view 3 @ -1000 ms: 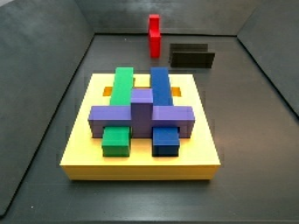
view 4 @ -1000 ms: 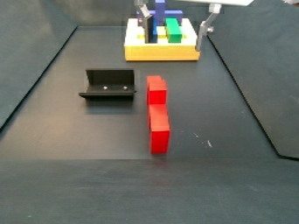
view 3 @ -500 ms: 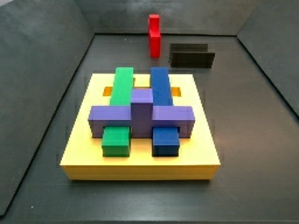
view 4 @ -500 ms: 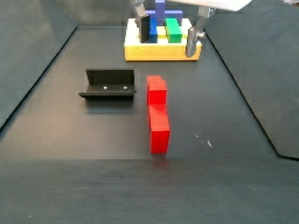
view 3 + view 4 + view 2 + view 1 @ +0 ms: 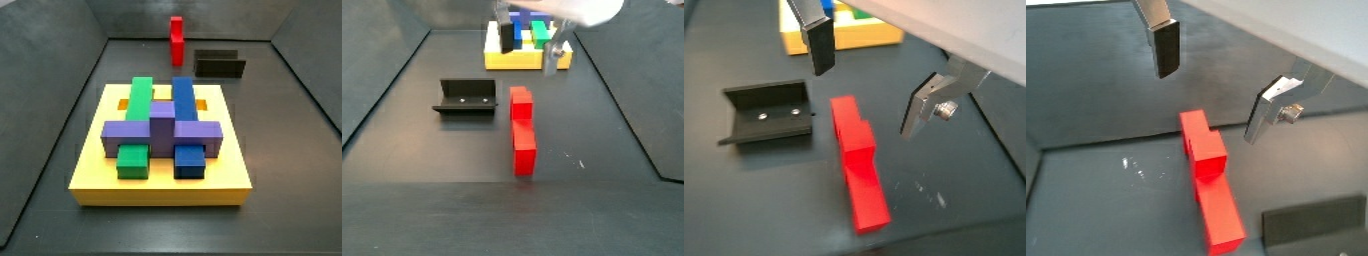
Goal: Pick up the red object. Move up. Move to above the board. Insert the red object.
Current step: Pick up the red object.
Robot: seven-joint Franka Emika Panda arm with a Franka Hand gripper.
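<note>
The red object lies flat on the dark floor, and it also shows far back in a side view. In both wrist views it lies below and ahead of the fingers. My gripper is open and empty, hanging above the floor between the yellow board and the red object. Its fingers are spread wide, with nothing between them. The board carries a green, a blue and a purple block. The gripper does not show in the side view nearest the board.
The dark fixture stands on the floor beside the red object, and it also shows in three other views. Grey walls enclose the floor on all sides.
The gripper has moved from over the board's edge towards the red object. The red object, the board and the fixture have not moved.
</note>
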